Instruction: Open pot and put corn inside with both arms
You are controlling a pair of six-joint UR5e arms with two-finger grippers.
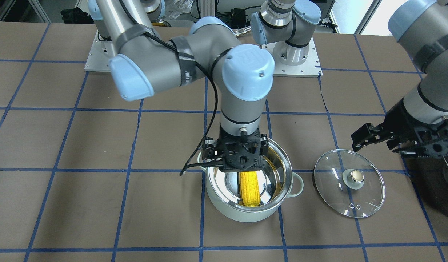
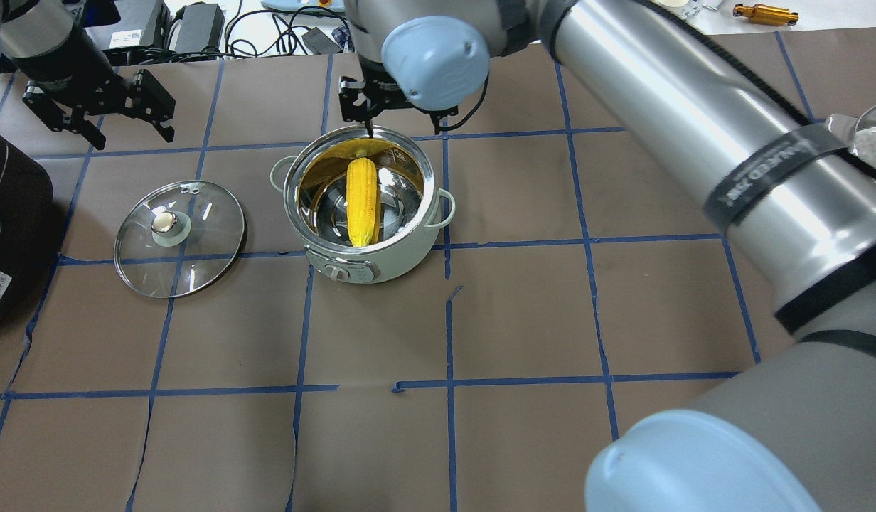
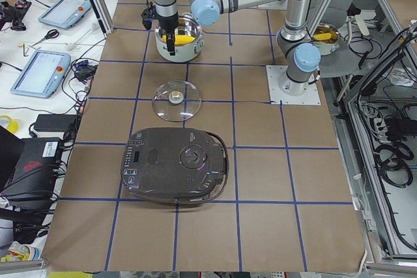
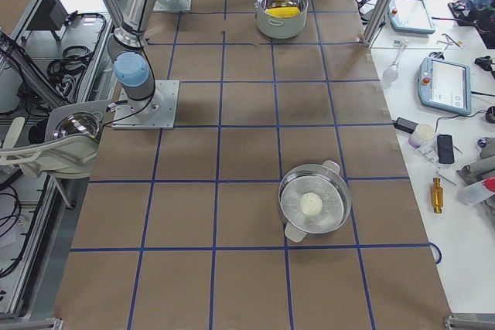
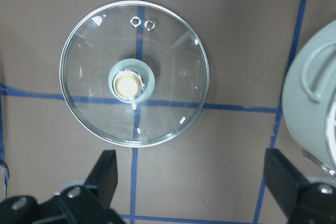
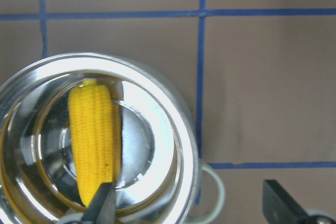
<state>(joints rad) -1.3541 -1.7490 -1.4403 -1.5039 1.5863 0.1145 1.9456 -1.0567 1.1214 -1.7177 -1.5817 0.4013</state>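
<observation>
The pale mint pot [image 1: 246,214] stands open mid-table, and also shows in the overhead view [image 2: 367,263]. The yellow corn [image 1: 250,189] lies inside it on the steel bottom, seen too from overhead [image 2: 363,203] and in the right wrist view [image 6: 94,140]. My right gripper [image 1: 238,160] hovers well above the pot's rim, open and empty [image 6: 186,192]. The glass lid [image 1: 349,183] lies flat on the table beside the pot, knob up [image 5: 128,84]. My left gripper [image 2: 121,124] is open and empty, raised above the lid [image 5: 189,166].
A large glossy black appliance [image 2: 11,213] sits at the table's left end, close to the lid and the left arm. A second steel pot holding a white ball [image 4: 313,202] stands far off toward the right end. Both arm bases are mounted on a white plate [image 1: 100,63].
</observation>
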